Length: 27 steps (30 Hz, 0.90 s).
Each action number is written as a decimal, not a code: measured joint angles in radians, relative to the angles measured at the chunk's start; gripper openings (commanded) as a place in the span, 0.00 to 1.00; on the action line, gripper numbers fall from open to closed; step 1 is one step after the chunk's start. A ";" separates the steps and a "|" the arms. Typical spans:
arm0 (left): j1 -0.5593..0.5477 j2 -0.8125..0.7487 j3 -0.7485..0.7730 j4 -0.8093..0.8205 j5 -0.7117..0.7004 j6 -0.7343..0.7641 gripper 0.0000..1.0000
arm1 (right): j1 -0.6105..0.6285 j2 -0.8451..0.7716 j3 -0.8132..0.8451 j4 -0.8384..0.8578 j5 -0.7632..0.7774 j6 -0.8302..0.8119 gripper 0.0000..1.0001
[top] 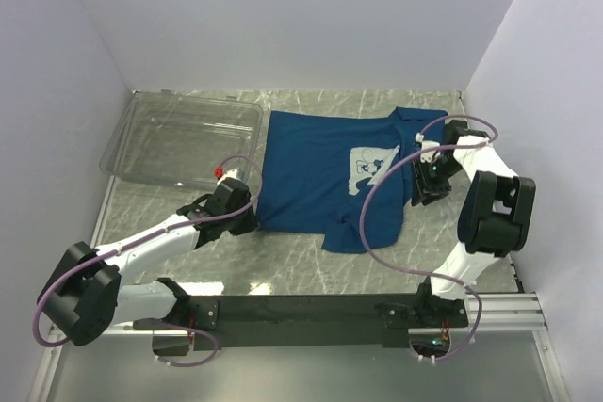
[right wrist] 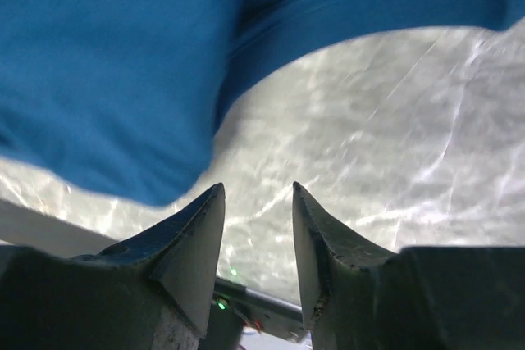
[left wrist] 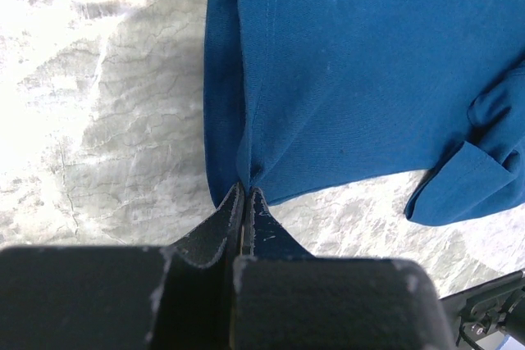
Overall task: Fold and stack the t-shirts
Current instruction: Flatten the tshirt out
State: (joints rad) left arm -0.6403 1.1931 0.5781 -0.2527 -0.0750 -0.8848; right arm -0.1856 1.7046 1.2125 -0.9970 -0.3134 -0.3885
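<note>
- Your left gripper (left wrist: 246, 197) has its two dark, wedge-shaped fingers pressed together on a thin pinch of the t-shirt (left wrist: 361, 63), right at the hem corner. Small creases fan up from the tips toward 12 o'clock.
- That hold on a corner looks meant to let you lift and carry this edge across for a fold.
- Your right gripper (right wrist: 257, 202) has its fingers a narrow gap apart and holds nothing. Only the table (right wrist: 394, 137) shows between them.
- In the right wrist view, blurred blue cloth fills the frame from 9 to 1 o'clock, just beyond the tips. You cannot tell from here whether it touches them.
- From above, the t-shirt lies spread flat at the table's centre, running toward 3 o'clock. Its hem is at 9 o'clock and its neck at 3 o'clock.
- The left gripper sits at the shirt's 8 o'clock corner and the right gripper at its 3 o'clock edge. They are probably placed at opposite ends so both can move together.
- The cloth is matte dark blue cotton with a stitched hem. The chest carries a pale grey-white square print (top: 372, 167), and one sleeve (top: 358, 235) lies rumpled at 5 o'clock.
- The table is glossy, grey, veined like marble.
- A clear plastic bin (top: 188, 98), shallow with rounded corners, stands at 10 o'clock, just beside the hem.
</note>
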 measured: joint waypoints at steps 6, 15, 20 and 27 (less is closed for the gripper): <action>0.002 0.002 0.000 -0.001 -0.001 0.000 0.00 | -0.008 0.171 0.058 0.085 0.022 0.131 0.45; 0.003 -0.006 0.000 -0.003 -0.001 -0.001 0.00 | -0.006 0.212 0.068 0.168 0.051 0.294 0.50; 0.005 -0.005 0.000 -0.005 -0.001 0.000 0.00 | 0.007 0.225 0.083 0.174 0.074 0.341 0.51; 0.005 -0.002 0.000 -0.004 -0.001 0.000 0.00 | 0.022 0.233 0.091 0.180 0.122 0.363 0.27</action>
State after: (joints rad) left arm -0.6353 1.1915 0.5781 -0.2569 -0.0761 -0.8852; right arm -0.1638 1.9377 1.3037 -0.8165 -0.1909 -0.0254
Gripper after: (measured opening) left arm 0.013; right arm 0.353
